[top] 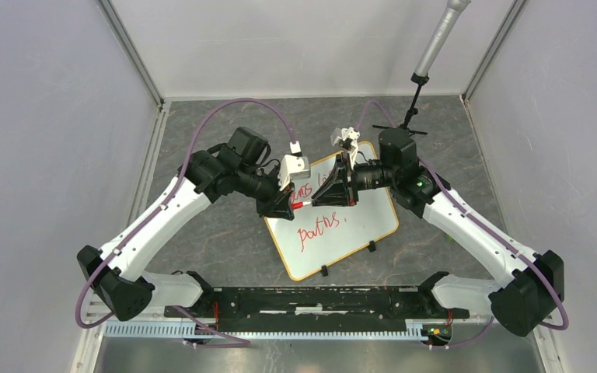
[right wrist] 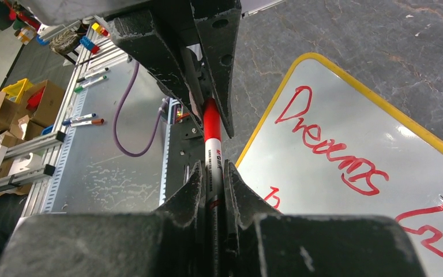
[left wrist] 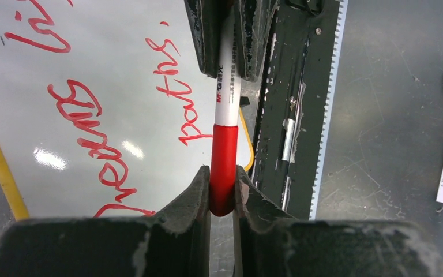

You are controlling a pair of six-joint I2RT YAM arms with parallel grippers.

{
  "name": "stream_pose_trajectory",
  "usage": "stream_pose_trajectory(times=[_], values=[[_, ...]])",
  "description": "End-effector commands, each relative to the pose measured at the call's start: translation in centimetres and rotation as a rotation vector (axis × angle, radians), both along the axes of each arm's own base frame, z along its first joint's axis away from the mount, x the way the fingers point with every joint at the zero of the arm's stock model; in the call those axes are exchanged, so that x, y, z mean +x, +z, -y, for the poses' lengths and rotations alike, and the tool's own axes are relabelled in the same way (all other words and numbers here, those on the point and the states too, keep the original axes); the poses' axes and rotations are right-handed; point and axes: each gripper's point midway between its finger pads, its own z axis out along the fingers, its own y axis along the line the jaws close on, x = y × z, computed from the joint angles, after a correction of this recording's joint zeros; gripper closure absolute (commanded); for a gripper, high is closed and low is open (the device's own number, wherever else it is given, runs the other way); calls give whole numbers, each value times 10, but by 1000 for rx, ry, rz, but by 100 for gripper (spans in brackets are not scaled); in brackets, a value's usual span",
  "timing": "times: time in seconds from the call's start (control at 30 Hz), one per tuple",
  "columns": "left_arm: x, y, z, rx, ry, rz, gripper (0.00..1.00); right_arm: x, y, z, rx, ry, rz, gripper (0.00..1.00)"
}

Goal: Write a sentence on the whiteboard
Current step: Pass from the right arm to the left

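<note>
Gripping the red cap (left wrist: 224,173) of a marker (left wrist: 228,98) with the left fingers (left wrist: 199,190), right fingers (right wrist: 193,193) clamped on its white barrel, whiteboard (top: 361,233) with the red sentence (right wrist: 334,156) right beneath both

I count two claws of mine, the left gripper (left wrist: 222,193) and the right gripper (right wrist: 213,182); one marker (left wrist: 227,98) with one red cap (left wrist: 224,164); one whiteboard (top: 365,225); two black clips (top: 371,247); one sentence (top: 320,231), three red words in two lines.
</note>
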Motion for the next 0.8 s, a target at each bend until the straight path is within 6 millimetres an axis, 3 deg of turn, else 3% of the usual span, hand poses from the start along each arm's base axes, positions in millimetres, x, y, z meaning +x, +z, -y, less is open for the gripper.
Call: stream_pose_trajectory(times=[0.0,0.2,0.37,0.47,0.77], values=[[9,71,50,-286,-80,86,97,-9,-2,-16,18,52,25,100],[4,74,54,-298,-102,69,97,-9,0,-19,24,68,27,100],[10,60,40,-262,-57,55,98,1,10,-14,13,46,85,96],[25,55,21,-274,20,3,98,22,30,-1,37,-16,128,79],[63,44,-32,-232,208,-15,98,85,95,58,94,-259,254,10]])
